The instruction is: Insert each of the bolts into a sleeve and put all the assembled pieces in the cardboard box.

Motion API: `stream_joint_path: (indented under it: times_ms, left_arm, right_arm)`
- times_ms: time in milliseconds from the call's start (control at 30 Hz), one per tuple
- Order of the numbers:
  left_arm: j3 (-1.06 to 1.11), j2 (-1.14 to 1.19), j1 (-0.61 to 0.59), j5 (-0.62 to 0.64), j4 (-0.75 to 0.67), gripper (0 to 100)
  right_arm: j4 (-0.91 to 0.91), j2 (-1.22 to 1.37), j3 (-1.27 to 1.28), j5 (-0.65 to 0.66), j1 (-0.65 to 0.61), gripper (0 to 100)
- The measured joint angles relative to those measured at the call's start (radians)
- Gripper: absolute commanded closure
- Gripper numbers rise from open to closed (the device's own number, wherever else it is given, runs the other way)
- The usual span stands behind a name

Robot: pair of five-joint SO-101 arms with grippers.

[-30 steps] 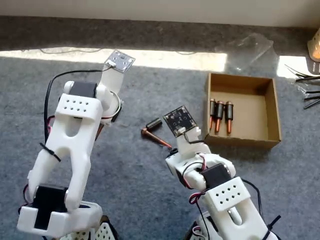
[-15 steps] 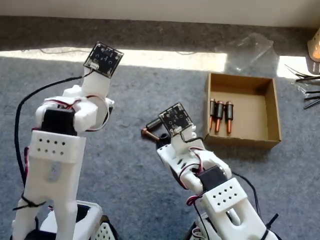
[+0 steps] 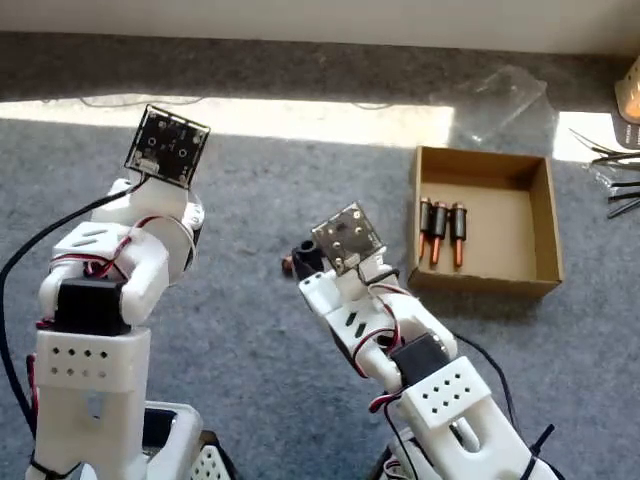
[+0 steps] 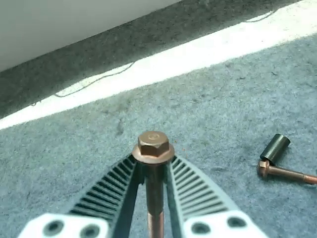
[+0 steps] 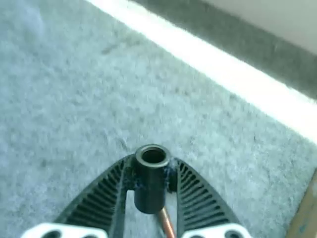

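Observation:
My left gripper (image 4: pixel 153 166) is shut on a copper bolt (image 4: pixel 153 148), hex head up, held above the grey carpet. In the high view that arm's wrist board (image 3: pixel 165 146) stands at the left. My right gripper (image 5: pixel 150 173) is shut on a black sleeve (image 5: pixel 150 173) with its open end facing the camera. A copper shaft (image 5: pixel 167 224) shows just past the sleeve. From above, the sleeve (image 3: pixel 305 258) sits at the right arm's tip beside a second bolt's head (image 3: pixel 287 265) on the carpet. The cardboard box (image 3: pixel 485 284) holds three assembled pieces (image 3: pixel 440 232).
In the left wrist view a black sleeve (image 4: pixel 275 148) lies by the head of a bolt (image 4: pixel 285 172) on the carpet. A clear plastic bag (image 3: pixel 500 95) lies behind the box. Black zip ties (image 3: pixel 615 185) lie at the right edge.
The left arm has swung to the left and its wrist has turned. The right arm has moved left, still shut on the sleeve.

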Motion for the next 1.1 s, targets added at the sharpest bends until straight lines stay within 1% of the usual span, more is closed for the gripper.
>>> stream_joint_path:
  times_ms: [100,200,300,367,500,667,867,1100]
  left_arm:
    - [0.018,-0.032,-0.005,0.000,-0.006,99]
    - [0.020,-0.061,-0.009,0.000,-0.006,99]
    - [0.020,-0.081,-0.009,0.051,-0.006,99]
    - [0.020,-0.092,-0.009,0.078,-0.006,99]
    - [0.020,-0.098,-0.009,0.091,-0.006,99]
    - [0.089,-0.098,-0.009,0.092,-0.054,99]
    - [0.157,-0.098,-0.009,0.092,-0.126,99]
    - [0.161,-0.098,-0.009,0.092,-0.135,99]
  right_arm:
    - [-0.106,0.000,0.038,-0.012,-0.006,99.5]
    - [-0.238,-0.002,0.078,-0.069,-0.006,99.5]
    - [-0.351,0.000,0.155,-0.123,-0.006,99.5]
    - [-0.397,0.000,0.198,-0.133,-0.006,99.5]
    - [-0.427,0.000,0.229,-0.133,-0.006,99.5]
    - [-0.416,-0.029,0.230,-0.132,-0.006,99.5]
    - [-0.187,-0.262,0.230,-0.129,-0.005,99.5]
    - [-0.029,-0.580,0.230,-0.126,0.003,99.5]
